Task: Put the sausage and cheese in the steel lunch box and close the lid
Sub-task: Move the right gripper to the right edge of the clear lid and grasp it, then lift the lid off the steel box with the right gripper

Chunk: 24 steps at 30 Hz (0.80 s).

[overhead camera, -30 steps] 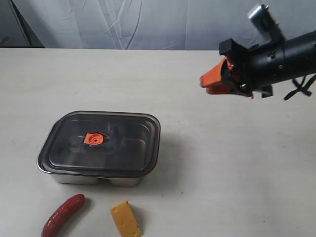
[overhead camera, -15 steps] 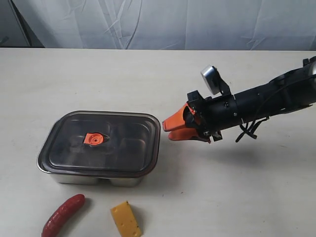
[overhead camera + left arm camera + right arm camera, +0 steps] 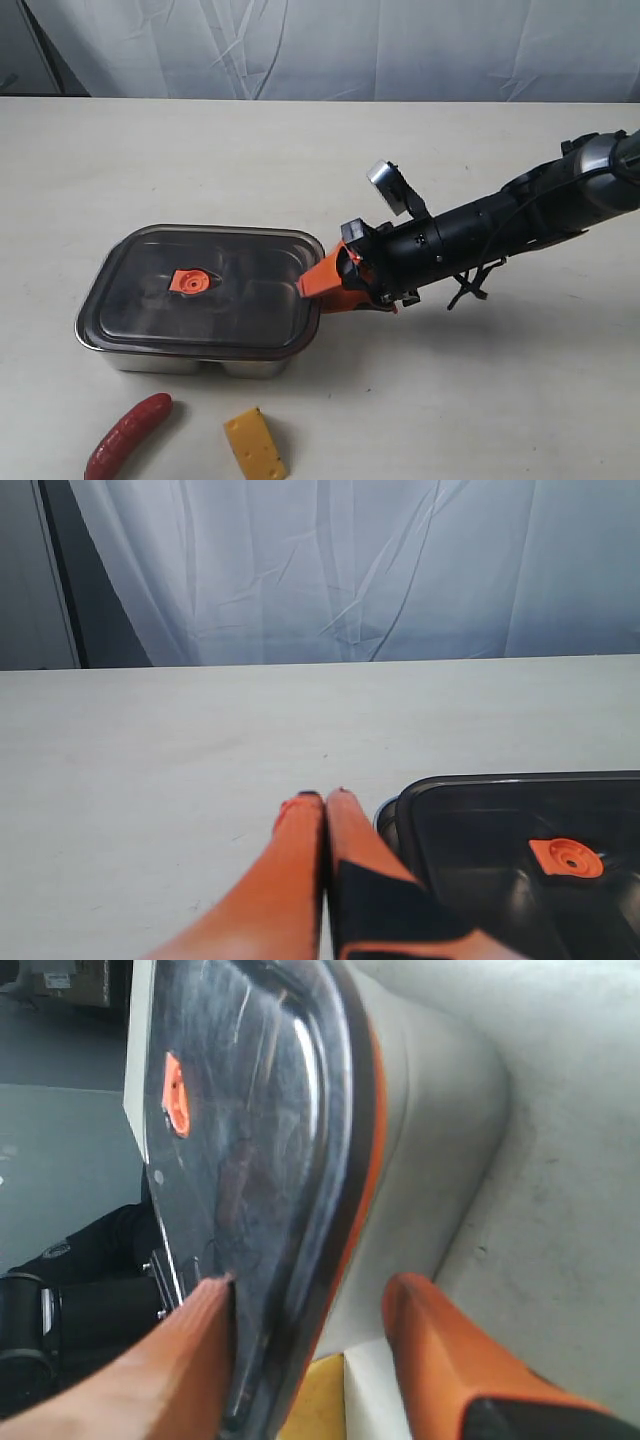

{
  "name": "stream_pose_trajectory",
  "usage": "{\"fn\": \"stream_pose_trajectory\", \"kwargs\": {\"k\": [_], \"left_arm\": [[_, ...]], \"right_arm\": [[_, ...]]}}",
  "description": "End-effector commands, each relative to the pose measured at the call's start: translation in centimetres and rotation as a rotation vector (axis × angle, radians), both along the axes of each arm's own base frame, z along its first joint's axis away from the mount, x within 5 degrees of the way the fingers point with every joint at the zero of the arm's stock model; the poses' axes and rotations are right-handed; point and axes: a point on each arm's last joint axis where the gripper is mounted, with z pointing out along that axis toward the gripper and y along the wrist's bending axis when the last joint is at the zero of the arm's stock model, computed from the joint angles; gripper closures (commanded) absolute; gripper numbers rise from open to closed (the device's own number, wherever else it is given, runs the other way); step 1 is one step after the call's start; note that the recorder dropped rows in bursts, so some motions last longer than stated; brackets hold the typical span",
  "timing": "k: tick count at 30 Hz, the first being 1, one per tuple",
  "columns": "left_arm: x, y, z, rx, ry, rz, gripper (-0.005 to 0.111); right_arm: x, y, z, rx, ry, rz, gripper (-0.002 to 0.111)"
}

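Note:
The steel lunch box [image 3: 180, 362] stands at the front left of the table with the dark tinted lid [image 3: 240, 300] on it, orange valve [image 3: 188, 282] at its centre. The sausage [image 3: 128, 436] and the cheese [image 3: 255, 444] lie on the table in front of the box. My right gripper [image 3: 312, 290] is open at the lid's right edge. In the right wrist view [image 3: 312, 1290] one finger lies over the lid [image 3: 250, 1110] and the other beside the box wall [image 3: 420, 1110]. My left gripper [image 3: 325, 798] is shut and empty, held high, away from the box.
A pale curtain [image 3: 320, 45] hangs behind the table's far edge. The right arm [image 3: 500, 225] stretches across the table's right half. Bare tabletop [image 3: 200, 160] lies behind the box.
The right arm has come down and swung left, from high at the right to the lid's right edge. Box, sausage and cheese have not moved.

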Motion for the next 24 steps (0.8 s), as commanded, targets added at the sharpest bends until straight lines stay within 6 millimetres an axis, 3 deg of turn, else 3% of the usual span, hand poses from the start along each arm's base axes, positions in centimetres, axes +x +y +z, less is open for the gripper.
{"fn": "stream_pose_trajectory", "kwargs": {"k": [1,11,20,24], "left_arm": [[-0.01,0.01,-0.02,-0.001,-0.014,0.001,0.107],[-0.01,0.01,-0.02,-0.001,-0.014,0.001,0.107],[-0.01,0.01,-0.02,-0.001,-0.014,0.001,0.107],[-0.01,0.01,-0.02,-0.001,-0.014,0.001,0.107]], "right_arm": [[0.04,0.19,0.23,0.029,-0.007,-0.016,0.060],[-0.09,0.28,0.47,0.057,-0.015,0.003,0.061],[-0.08,0.27,0.45,0.057,-0.027,0.007,0.084],[-0.02,0.25,0.38,0.048,-0.030,0.002,0.084]]}}
